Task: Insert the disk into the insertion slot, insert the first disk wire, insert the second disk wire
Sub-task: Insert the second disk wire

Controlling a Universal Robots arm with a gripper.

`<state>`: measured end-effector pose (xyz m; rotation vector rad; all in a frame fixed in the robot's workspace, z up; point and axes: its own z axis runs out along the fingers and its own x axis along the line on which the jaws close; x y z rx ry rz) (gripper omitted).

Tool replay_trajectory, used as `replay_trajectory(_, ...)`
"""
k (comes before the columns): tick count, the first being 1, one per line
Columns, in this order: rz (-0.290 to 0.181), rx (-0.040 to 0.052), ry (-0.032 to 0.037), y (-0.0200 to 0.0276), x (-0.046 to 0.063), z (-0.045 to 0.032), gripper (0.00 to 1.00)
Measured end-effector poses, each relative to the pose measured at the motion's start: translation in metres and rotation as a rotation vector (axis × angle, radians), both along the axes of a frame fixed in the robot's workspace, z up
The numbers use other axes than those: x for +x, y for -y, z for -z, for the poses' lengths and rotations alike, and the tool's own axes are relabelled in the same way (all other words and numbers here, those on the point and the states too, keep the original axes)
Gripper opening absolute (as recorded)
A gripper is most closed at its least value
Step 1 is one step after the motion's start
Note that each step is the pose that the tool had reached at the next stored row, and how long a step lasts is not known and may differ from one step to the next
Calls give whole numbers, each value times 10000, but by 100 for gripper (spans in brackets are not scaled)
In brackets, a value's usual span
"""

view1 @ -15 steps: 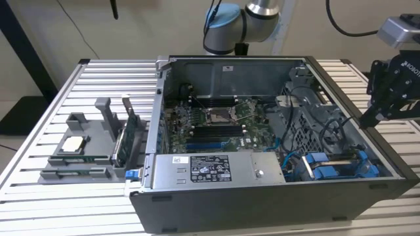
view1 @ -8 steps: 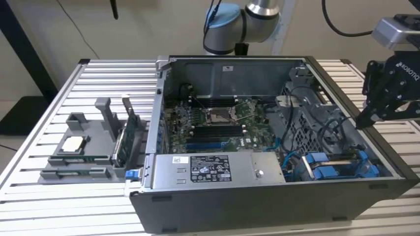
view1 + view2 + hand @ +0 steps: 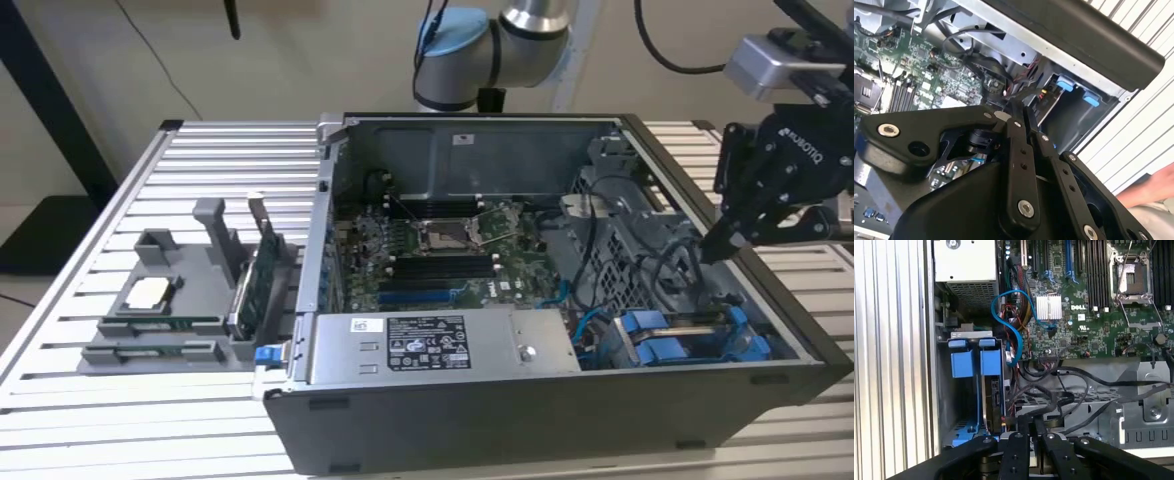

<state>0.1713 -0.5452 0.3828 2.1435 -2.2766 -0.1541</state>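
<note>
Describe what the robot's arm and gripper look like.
The arm is a silver-grey tube with rounded joints and a light blue end cap. Black cables loop beside it. The gripper is matte black, built of flat jointed link bars with silver screw heads, and has white lettering on its side. A small grey camera box sits above it.

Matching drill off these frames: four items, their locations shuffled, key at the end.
Items
1. gripper
2. insertion slot
3. grey box with white stickers
4. grey parts holder

Places
A. on the slatted table, outside the case, at the exterior view's left
B. inside the case, along its near wall
C. above the case's side at the exterior view's right
D. inside the case, in the near corner at the exterior view's right, with blue tabs

Pairs: 1-C, 2-D, 3-B, 4-A
</note>
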Motion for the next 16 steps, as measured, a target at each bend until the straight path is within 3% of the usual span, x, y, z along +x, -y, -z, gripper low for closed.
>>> replay_trajectory(12, 75, 26, 0, 34, -151, -54, 16)
replay_trajectory(16, 75, 27, 0, 40, -251, -54, 16)
